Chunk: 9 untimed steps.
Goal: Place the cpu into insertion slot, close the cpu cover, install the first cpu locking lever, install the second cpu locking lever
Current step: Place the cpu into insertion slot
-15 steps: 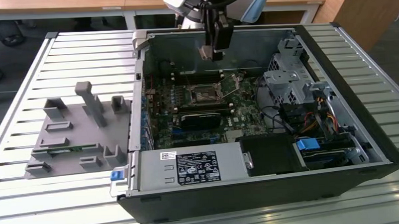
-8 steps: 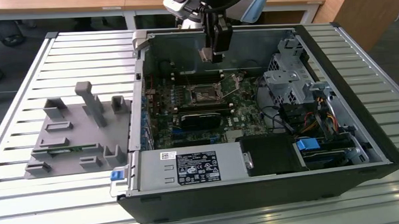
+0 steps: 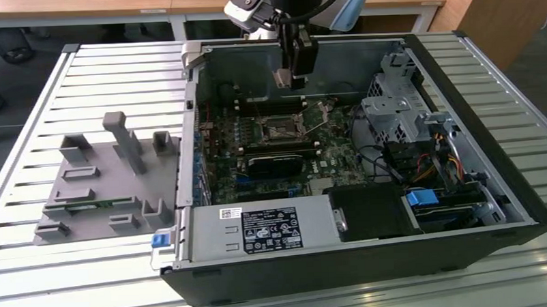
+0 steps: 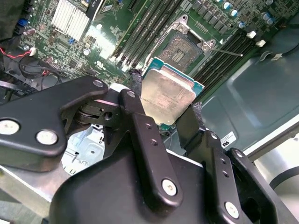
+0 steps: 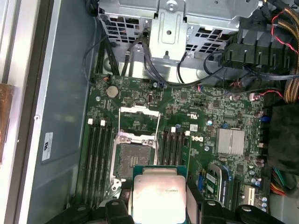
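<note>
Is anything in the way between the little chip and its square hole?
Nothing visible is. The gripper holds the small silvery square cpu above the green board, and the black square insertion slot lies open, its thin metal cpu cover flipped back.

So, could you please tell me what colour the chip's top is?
Silvery-tan metal on the chip, with a green edge; clearest in the second wrist view.

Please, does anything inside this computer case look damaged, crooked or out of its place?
Nothing stands out. The black gripper holds the small flat square silvery-tan chip by its edges above the green circuit board; the square black socket lies open and empty, its thin silvery metal cover frame raised.
</note>
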Each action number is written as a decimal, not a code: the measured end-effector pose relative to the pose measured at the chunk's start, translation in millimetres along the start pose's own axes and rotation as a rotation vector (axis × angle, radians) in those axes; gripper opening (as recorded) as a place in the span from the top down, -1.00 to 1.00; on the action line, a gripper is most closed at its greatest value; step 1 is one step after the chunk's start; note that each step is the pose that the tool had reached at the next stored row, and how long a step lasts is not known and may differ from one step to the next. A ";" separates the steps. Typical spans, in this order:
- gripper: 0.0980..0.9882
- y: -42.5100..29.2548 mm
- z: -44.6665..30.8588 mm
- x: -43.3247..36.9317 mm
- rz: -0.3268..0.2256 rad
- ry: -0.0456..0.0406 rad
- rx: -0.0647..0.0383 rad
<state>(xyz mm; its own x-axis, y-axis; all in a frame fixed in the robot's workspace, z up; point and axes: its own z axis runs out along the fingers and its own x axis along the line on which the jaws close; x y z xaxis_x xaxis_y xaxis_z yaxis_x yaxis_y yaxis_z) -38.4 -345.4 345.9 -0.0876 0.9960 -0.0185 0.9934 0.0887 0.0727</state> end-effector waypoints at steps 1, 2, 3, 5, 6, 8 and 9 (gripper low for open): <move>0.01 -0.1 0.7 0.0 0.000 0.0000 0.000; 0.01 -0.1 1.5 0.0 0.000 -0.0002 0.000; 0.01 -0.2 2.2 0.0 0.000 -0.0002 -0.001; 0.01 -0.3 3.7 0.1 0.000 -0.0002 -0.001; 0.01 -0.4 4.4 0.1 0.000 -0.0003 -0.001; 0.01 -0.5 6.2 0.6 0.001 -0.0005 -0.001; 0.01 -0.5 7.2 0.9 0.002 -0.0005 -0.002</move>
<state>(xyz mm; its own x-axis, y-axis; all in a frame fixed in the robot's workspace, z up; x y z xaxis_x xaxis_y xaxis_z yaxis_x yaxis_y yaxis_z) -38.5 -344.6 338.7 -0.0853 0.9962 -0.0188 0.9935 0.0865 0.0744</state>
